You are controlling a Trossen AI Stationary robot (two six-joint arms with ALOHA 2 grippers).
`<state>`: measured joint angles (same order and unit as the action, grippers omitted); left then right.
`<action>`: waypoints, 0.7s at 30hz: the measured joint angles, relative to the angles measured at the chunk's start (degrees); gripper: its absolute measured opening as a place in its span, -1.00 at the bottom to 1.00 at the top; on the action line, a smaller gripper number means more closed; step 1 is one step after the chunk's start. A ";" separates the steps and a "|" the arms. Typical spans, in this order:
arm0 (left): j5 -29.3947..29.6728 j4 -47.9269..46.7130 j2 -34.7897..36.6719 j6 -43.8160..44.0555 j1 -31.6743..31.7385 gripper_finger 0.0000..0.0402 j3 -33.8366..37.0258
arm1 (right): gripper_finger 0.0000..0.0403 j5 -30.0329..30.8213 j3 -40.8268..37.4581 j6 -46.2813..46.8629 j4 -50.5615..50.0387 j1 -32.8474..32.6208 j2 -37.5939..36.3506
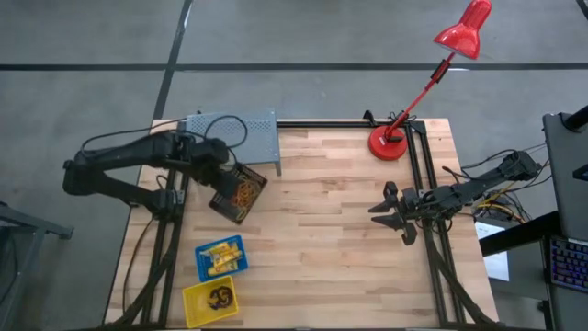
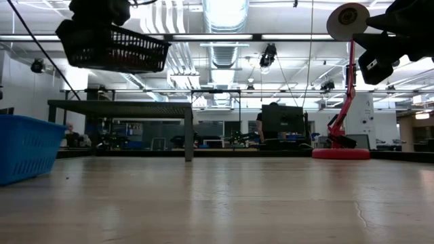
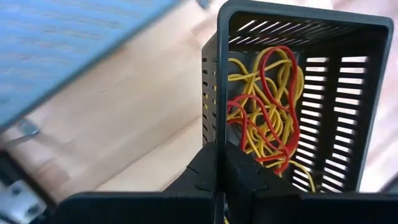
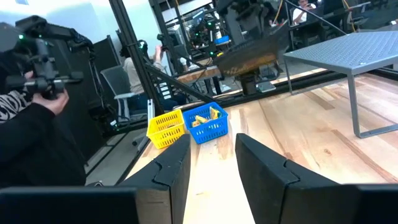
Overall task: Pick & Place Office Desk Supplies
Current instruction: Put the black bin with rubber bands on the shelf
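One black bin [image 1: 240, 193] of rubber bands [image 3: 267, 118] is up in the air, pinched by the left gripper [image 3: 219, 163].

The left gripper's fingers are clamped tight on the bin's wall, and in the low view the bin hangs clear above the table [image 1: 331, 221], tilted a bit, near the grey metal shelf [image 1: 241, 131]. From above, its long axis runs diagonally across the table's left side. The red and yellow loops sit in a loose tangle inside, pointing no particular way. The blue bin [image 1: 221, 256] with yellow tubes [image 1: 220, 258] and the yellow bin [image 1: 209, 300] with dark rings [image 1: 220, 296] sit side by side on the table's near-left corner. The right gripper [image 1: 393, 214] hovers at the table's right edge, fingers apart, holding nothing, not far from the red desk lamp [image 1: 390, 142].
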<state>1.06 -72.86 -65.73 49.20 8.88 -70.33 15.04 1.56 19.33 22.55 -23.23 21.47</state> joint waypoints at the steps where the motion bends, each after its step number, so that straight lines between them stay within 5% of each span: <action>1: 0.34 -1.10 0.00 1.08 0.86 -0.93 -0.86 | -0.37 0.00 0.00 0.00 0.00 0.00 -0.02; 14: 3.28 -9.93 1.23 5.68 21.88 -0.89 -8.00 | -0.40 0.01 0.00 0.00 0.00 -0.01 0.00; 21: 3.20 -10.38 1.80 -1.64 36.24 -0.89 -8.16 | -0.40 0.00 0.00 0.00 0.00 0.00 0.00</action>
<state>4.26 -83.24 -63.93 47.57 45.12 -78.50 15.04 1.56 19.33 22.55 -23.22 21.47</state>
